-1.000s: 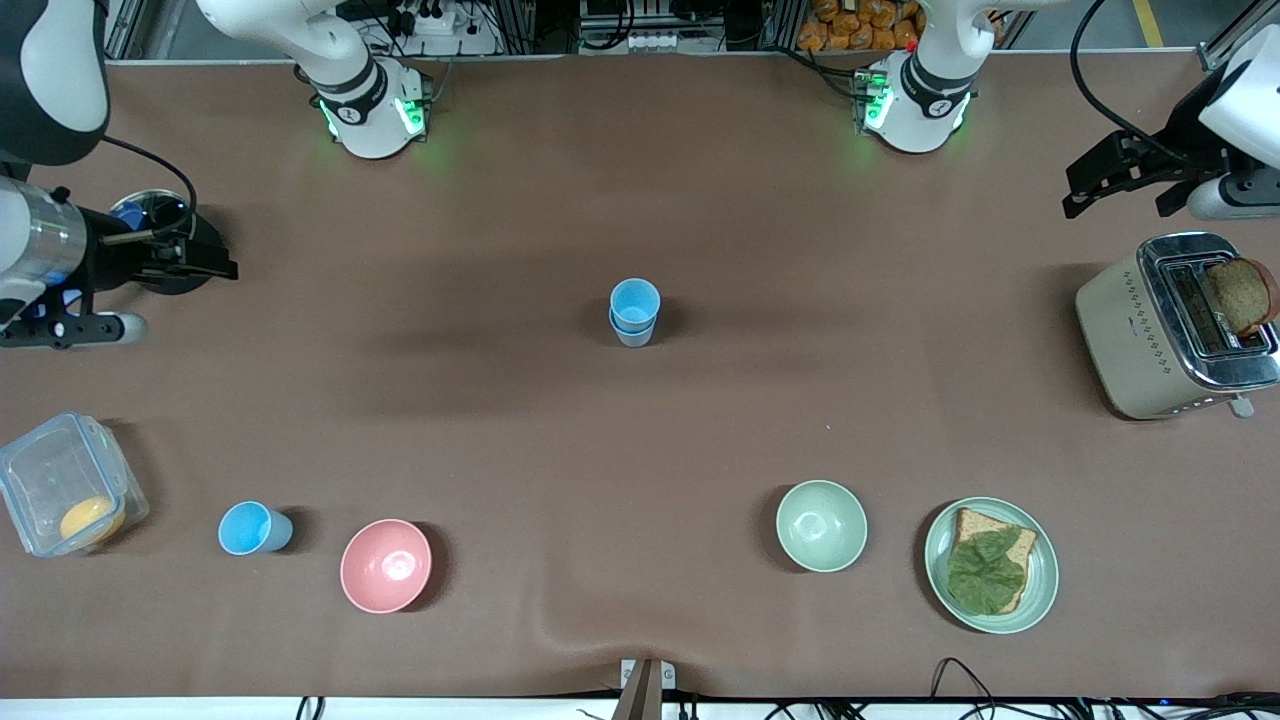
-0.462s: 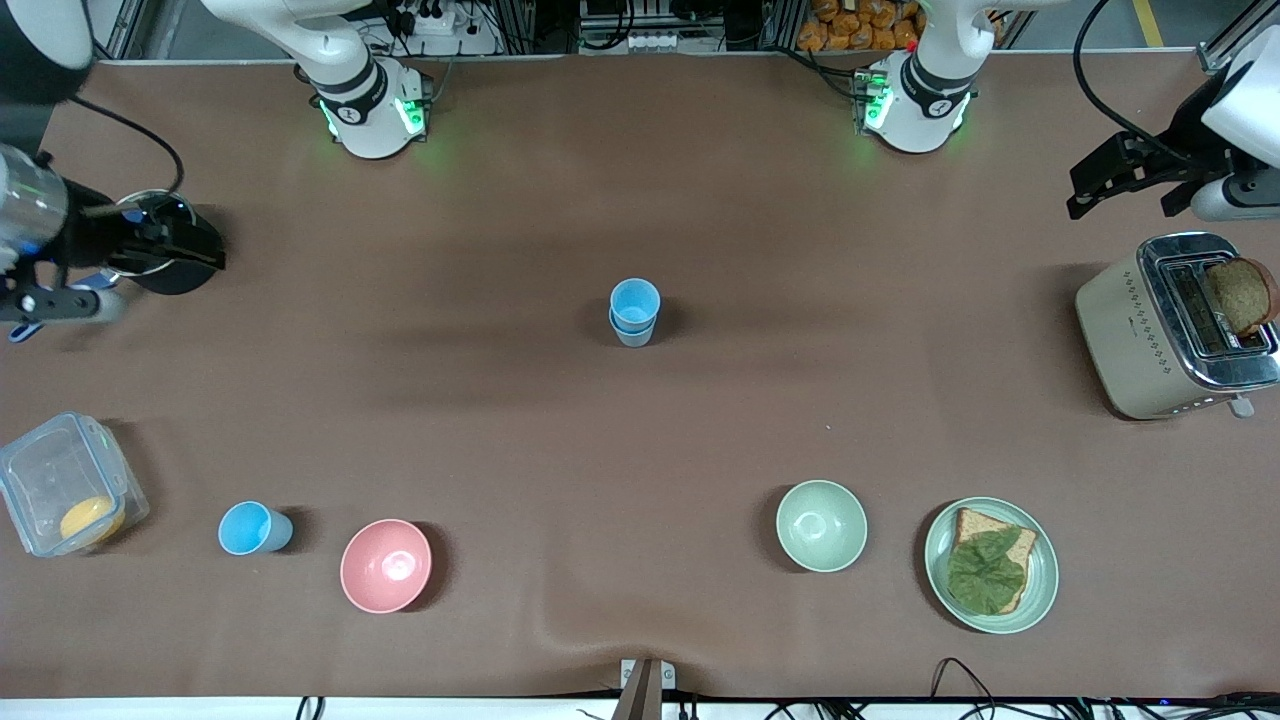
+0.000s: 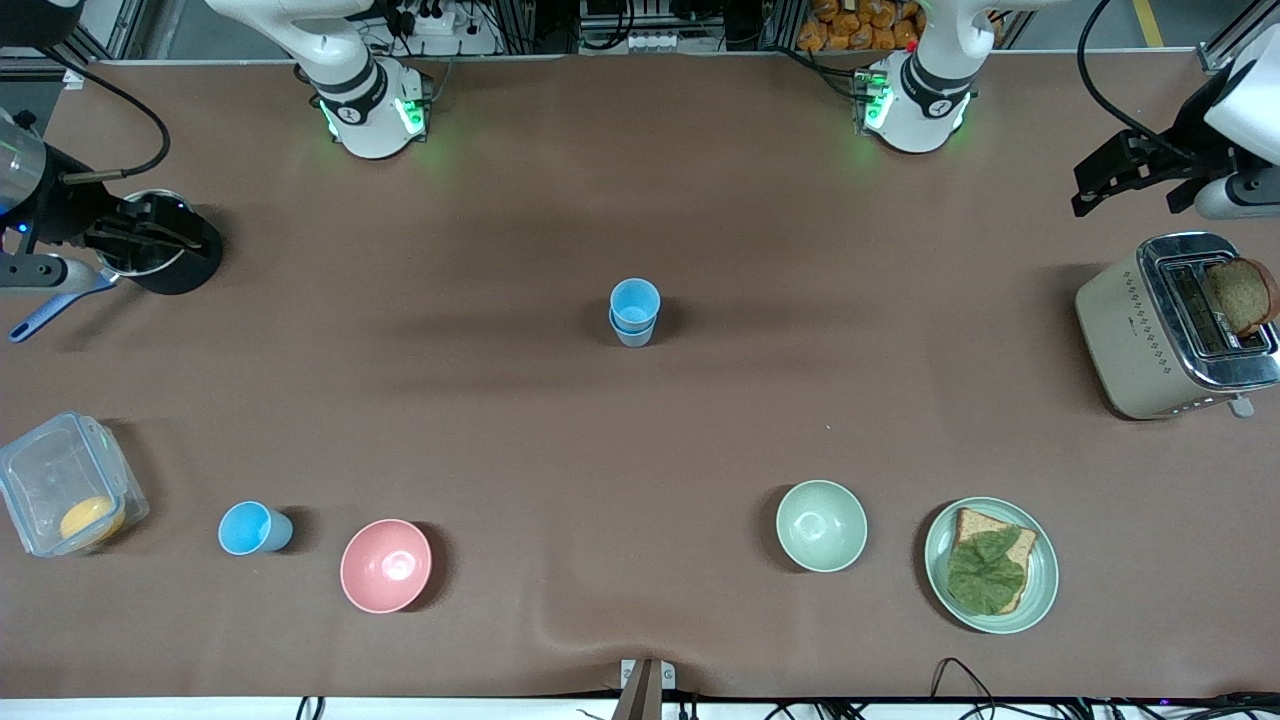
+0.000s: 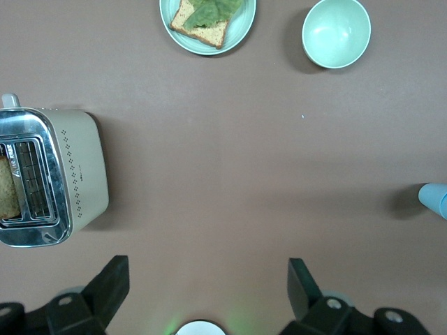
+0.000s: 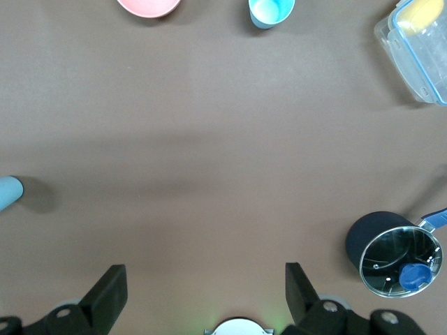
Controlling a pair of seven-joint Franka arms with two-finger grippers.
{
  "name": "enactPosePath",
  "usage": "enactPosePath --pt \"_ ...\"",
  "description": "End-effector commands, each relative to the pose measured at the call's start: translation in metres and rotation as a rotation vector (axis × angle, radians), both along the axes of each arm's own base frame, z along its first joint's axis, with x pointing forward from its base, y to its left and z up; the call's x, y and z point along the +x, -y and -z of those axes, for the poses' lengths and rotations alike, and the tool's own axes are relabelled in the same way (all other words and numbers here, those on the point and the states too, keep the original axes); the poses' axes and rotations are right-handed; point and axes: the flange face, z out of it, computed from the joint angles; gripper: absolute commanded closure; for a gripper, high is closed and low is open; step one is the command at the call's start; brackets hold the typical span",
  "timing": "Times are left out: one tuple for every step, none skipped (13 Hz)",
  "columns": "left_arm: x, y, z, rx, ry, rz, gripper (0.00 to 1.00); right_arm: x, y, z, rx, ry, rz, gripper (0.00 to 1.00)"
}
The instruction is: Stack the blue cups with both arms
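Observation:
Two blue cups stand stacked upright at the middle of the table: a bright sky-blue cup sits inside a duller grey-blue cup. The stack shows at the edge of the left wrist view and of the right wrist view. A third sky-blue cup stands alone beside the pink bowl. My right gripper is open and empty over the black pot. My left gripper is open and empty over bare table by the toaster.
A clear lidded box with something orange stands at the right arm's end. A pale green bowl and a green plate with bread and lettuce lie near the front edge. The toaster holds a bread slice.
The right arm has drawn back and up toward its end of the table, its gripper staying over the pot. The left gripper has barely moved. The cups have not moved.

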Motion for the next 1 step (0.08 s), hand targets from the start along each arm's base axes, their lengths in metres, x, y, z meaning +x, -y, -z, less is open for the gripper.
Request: enactPosePath --pt "-0.0042 -0.0041 -0.0067 0.021 0.001 0.009 0.0 -0.0072 0.0043 -0.0035 -0.018 0.025 0.017 0.0"
